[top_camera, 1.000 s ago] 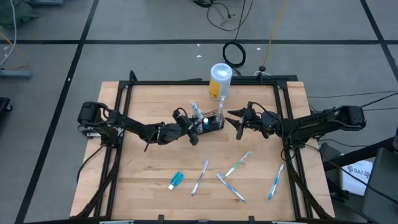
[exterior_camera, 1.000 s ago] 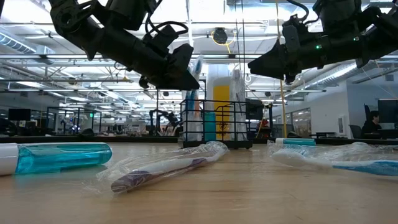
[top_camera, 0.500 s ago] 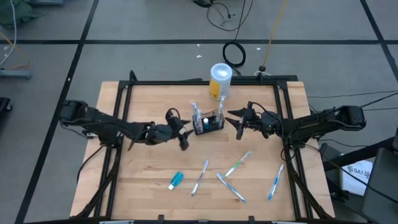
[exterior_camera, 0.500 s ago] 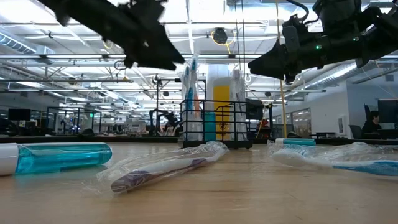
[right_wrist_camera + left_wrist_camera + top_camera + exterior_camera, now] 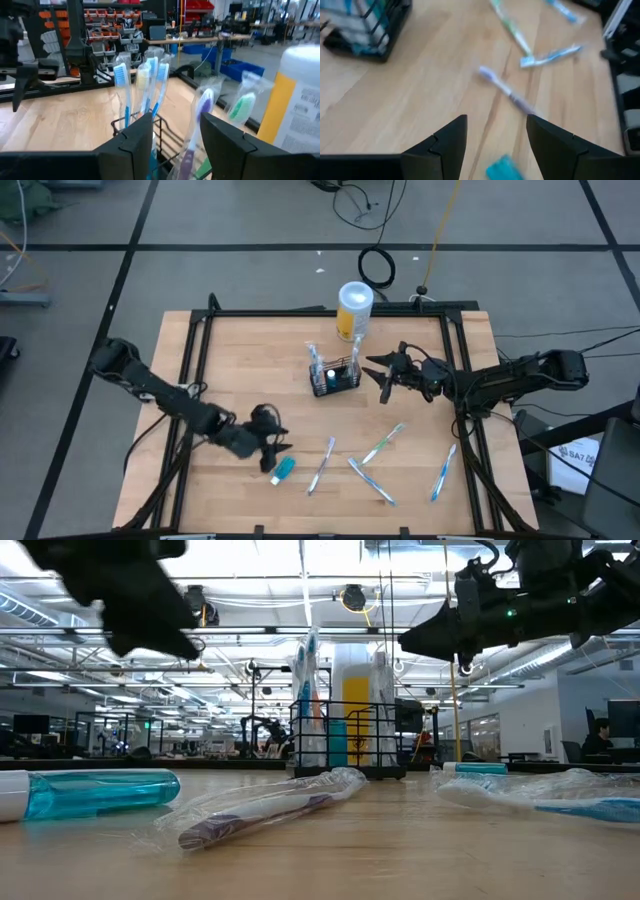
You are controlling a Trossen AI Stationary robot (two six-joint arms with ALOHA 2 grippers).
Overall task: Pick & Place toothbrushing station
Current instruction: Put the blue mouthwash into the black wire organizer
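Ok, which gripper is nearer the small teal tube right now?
Left. The left gripper hovers right beside the teal tube; the right gripper waits far off, by the black basket.

Grey floor is running all around the wooden table, crossed by dark tape lines. Black coiled cable is lying on the floor just behind the table's far edge, a yellow cord trailing near it, more black cable farther back. Beyond the table, an open hall: ceiling light strips glowing, shelving with red and orange bins standing behind workbenches. A seated person is showing far off to the table's right.
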